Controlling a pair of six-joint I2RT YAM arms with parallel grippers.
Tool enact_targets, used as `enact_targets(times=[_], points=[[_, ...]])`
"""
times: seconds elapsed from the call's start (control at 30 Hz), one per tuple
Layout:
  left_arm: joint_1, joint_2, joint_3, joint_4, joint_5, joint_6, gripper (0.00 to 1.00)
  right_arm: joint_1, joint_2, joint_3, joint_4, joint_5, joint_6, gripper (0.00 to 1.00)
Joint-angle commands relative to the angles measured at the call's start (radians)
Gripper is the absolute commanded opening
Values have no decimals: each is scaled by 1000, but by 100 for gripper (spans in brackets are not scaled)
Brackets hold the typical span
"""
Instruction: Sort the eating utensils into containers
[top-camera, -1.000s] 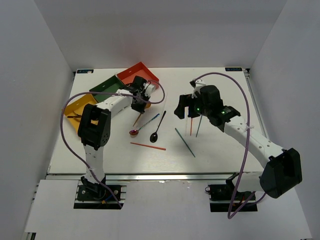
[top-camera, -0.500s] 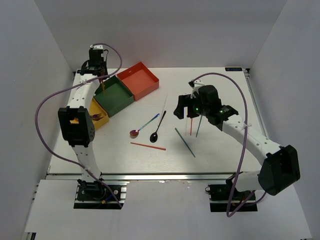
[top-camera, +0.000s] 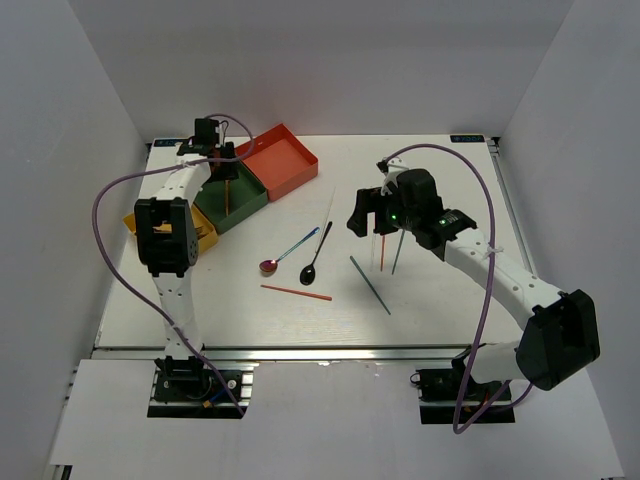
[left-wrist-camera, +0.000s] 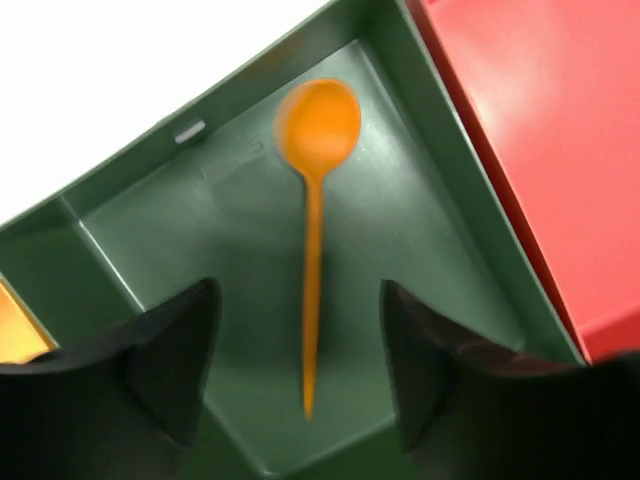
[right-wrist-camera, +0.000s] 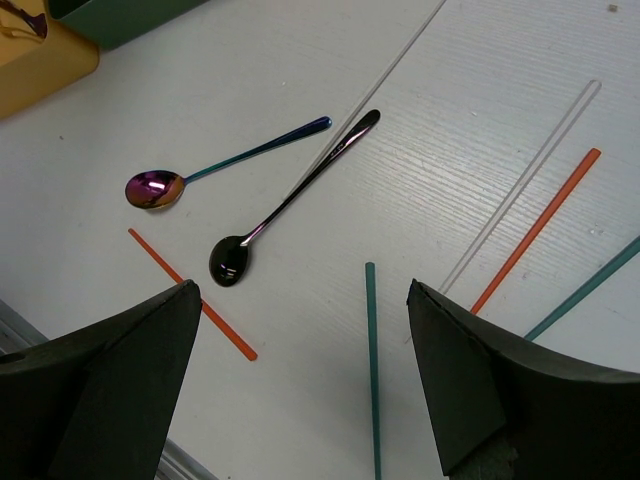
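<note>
Left gripper (left-wrist-camera: 297, 295) at upper left, jaws spread and empty, slim gold spoon (left-wrist-camera: 313, 230) lying in the shallow dark green square box (left-wrist-camera: 430, 240) beneath, right gripper (right-wrist-camera: 302, 290) wide apart, empty, above white desk (right-wrist-camera: 120, 100)

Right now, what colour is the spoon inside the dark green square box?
The spoon is golden orange; clearest in the left wrist view.

No word, number or brand can be read in any view. The small dark strip at the far left corner (top-camera: 170, 143) of the white table (top-camera: 430, 300), and the matching dark strip at the far right corner (top-camera: 466, 137), are too small to make out. The small pale mark (left-wrist-camera: 190, 130) on the wall of the dark green square plastic box (left-wrist-camera: 130, 165) shows no letters.
</note>
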Motion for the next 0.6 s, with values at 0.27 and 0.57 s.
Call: enact_targets(times=[0.27, 0.57], points=[[-202, -364, -172, 21, 37, 108, 98, -1, -21, 42, -27, 60, -24, 89], [-462, -378, -368, -79, 115, 207, 87, -19, -57, 3, -55, 45, 14, 88]])
